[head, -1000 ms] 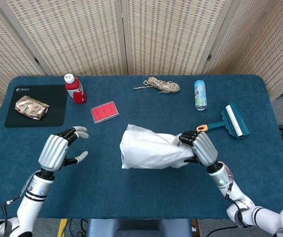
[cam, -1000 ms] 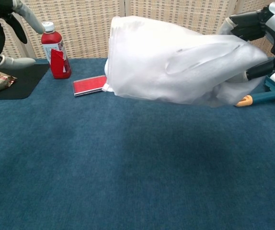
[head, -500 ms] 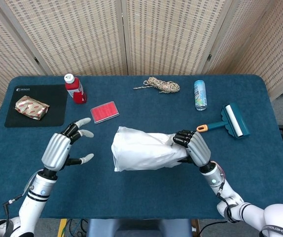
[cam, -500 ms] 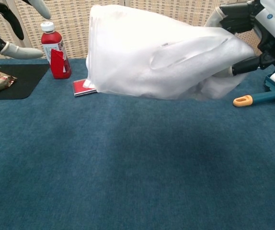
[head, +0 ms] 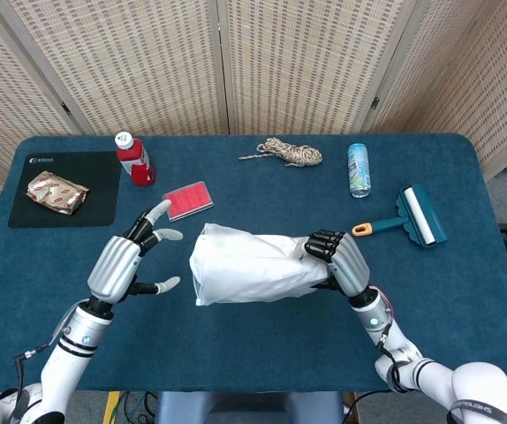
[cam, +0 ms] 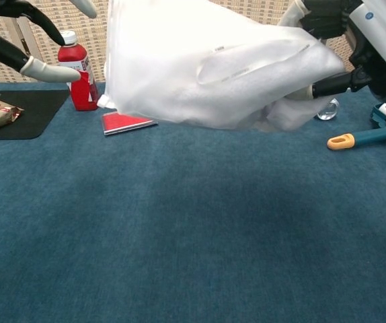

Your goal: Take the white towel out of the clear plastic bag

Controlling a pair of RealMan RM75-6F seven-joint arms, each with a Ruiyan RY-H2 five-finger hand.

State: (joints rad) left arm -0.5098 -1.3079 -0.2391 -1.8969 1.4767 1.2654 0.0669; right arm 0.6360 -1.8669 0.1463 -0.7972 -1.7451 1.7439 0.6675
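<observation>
Two hands: both were in play, one holding and one waiting.
Right hand (head: 337,263): fingers were clamped on one end of the bag (head: 249,265), so the thing was carried clear of the table (head: 262,344) with its other end pointing across at the other hand. Looked like the point was to offer that far end up.
Left hand (head: 123,265): spread wide, holding nothing, fingertips (head: 172,283) just beside the bag's near end but not touching. My guess is it was set up to reach in or grab that end.
Bag and towel: the white towel (cam: 213,67) was inside the clear plastic, filling it so much the whole bundle read as white. Couldn't tell which end was the mouth.
Task status: towel not out yet, I'd say barely started.
Further out: a flat red packet (head: 187,200) and red bottle (head: 133,159) sat behind the left hand, a wrapped snack (head: 56,193) on a black mat (head: 94,190), rope (head: 287,153), a can (head: 359,170) and a teal lint roller (head: 410,221) well apart on the right. None were in the way.
</observation>
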